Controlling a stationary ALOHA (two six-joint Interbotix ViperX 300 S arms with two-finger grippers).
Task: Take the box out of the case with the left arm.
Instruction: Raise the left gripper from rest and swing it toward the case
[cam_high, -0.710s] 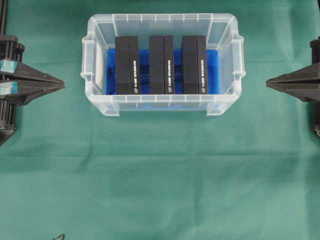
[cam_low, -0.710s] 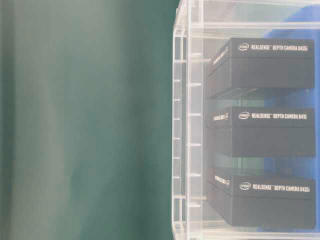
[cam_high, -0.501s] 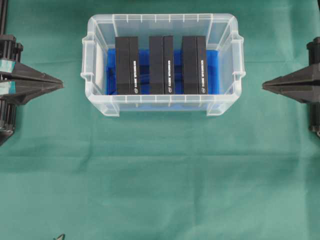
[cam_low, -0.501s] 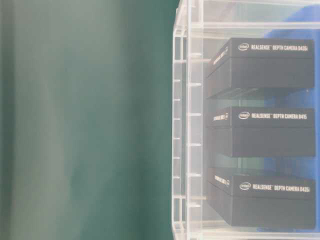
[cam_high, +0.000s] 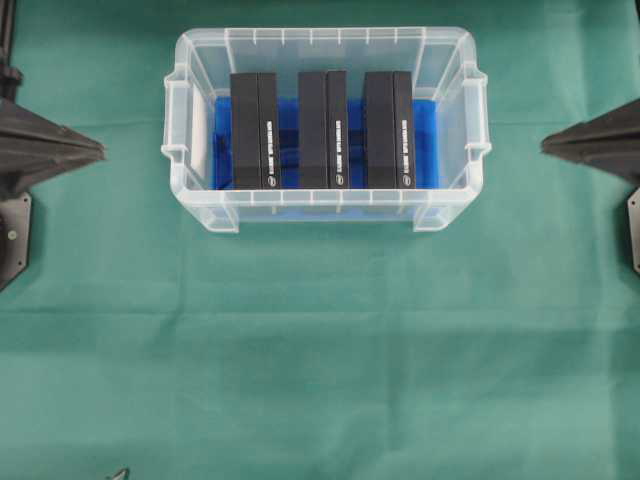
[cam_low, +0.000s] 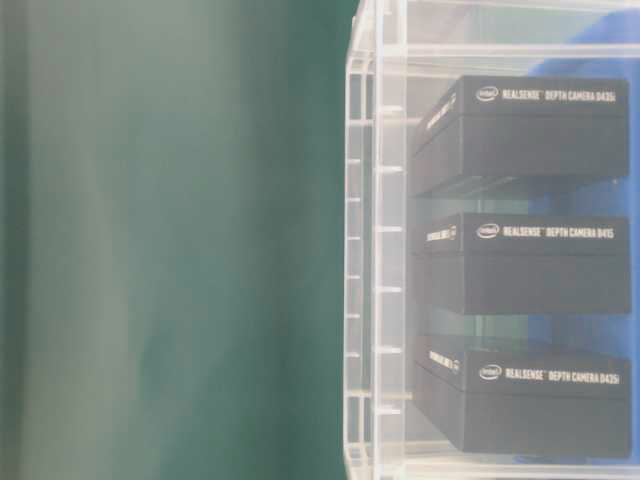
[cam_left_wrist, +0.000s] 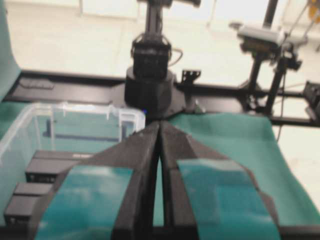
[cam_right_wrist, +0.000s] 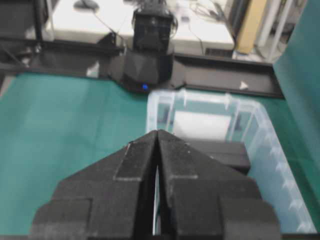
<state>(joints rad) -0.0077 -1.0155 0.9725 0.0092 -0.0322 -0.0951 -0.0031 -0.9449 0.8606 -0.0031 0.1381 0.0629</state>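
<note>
Overhead view: the case (cam_high: 325, 128) sits on the green cloth (cam_high: 320, 340), between the two arms and apart from both.
Boxes: three black boxes stand on edge in a row inside the case, on its blue lining (cam_high: 426, 145); the left box (cam_high: 254, 130), middle box (cam_high: 322, 130) and right box (cam_high: 389, 130) are each set a little apart from the next.
Left gripper (cam_high: 98, 153): clenched, holding nothing; in the left wrist view its teal pads (cam_left_wrist: 85, 200) meet at the tip. It is outside the case, off its left wall.
Right gripper (cam_high: 546, 146): clenched on nothing, off the right wall of the case.
Step in hand: my reading is that the reach has not yet begun; no box is touched.
Risk, wrong box: the task says one box and three look alike, so the arm could pick any; the left box lies nearest.
Risk, closed jaws: they must part before descending, or the tip will jab a box top.
Risk, tight gaps: the boxes stand close, so a finger may land on a neighbour and tip it.
Risk, rim: a low approach could catch the ribbed rim (cam_high: 176, 150) and drag the light case across the cloth.
Count: one case, three boxes, two grippers.
</note>
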